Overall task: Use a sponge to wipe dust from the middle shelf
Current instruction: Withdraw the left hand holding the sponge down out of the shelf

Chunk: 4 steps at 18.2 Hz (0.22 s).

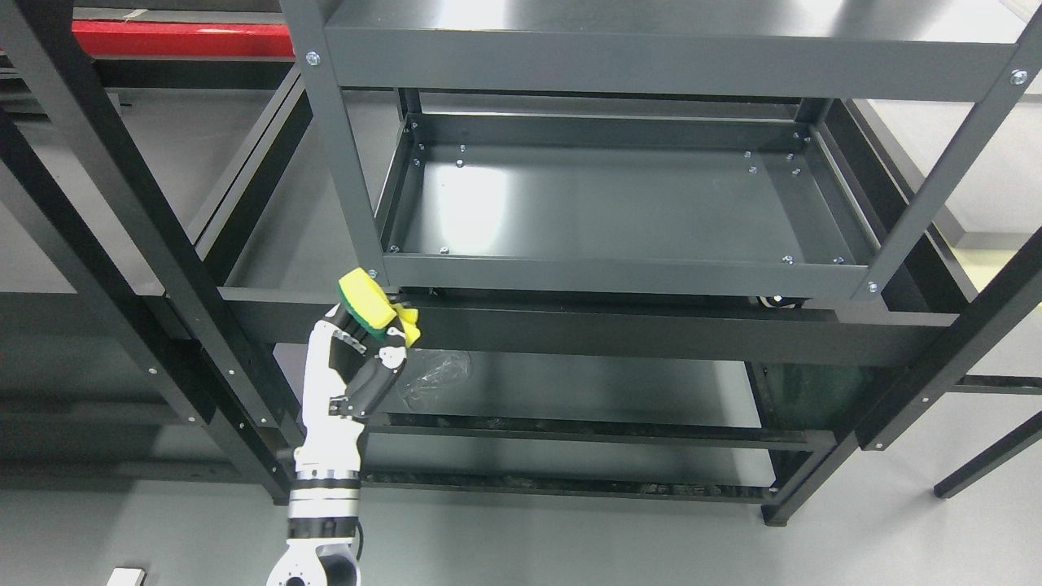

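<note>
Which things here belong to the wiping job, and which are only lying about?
For the job: the left hand, the yellow and green sponge it grips, the middle shelf tray.

Lying about: clear plastic wrap on the lower shelf, a red bar behind, a small white object on the floor.

Dark grey metal cart (570, 268), tray-shaped middle shelf (619, 207) bare. Stood on grey floor (570, 537). Black frame (651, 334) just in front.
</note>
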### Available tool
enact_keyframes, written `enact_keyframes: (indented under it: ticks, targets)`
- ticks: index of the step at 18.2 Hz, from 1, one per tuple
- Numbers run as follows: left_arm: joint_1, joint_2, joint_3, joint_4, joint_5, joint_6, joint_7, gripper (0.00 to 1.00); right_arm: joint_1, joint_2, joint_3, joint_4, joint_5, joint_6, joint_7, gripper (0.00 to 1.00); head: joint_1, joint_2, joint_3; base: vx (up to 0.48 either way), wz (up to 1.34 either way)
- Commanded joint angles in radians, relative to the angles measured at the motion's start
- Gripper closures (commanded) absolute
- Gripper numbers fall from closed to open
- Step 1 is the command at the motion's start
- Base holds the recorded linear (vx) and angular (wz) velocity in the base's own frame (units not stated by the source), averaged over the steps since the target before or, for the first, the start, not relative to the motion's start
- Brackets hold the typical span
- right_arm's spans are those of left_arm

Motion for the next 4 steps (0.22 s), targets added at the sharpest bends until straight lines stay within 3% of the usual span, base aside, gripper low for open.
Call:
enact_keyframes:
  ticks: [1, 4]
  targets:
    - [0.035, 0.012, 0.072, -0.068, 0.003, -0.002, -0.002, 1.0, 0.0, -0.017, 0.0, -0.017, 0.0, 0.073, -0.002, 0.0, 0.0, 0.0, 0.0, 0.0, 0.0]
    - [0.041, 0.012, 0.072, -0.068, 0.003, -0.002, -0.002, 1.0, 0.0, -0.017, 0.0, -0.017, 0.0, 0.073, 0.0, 0.0, 0.0, 0.0, 0.0, 0.0, 0.0]
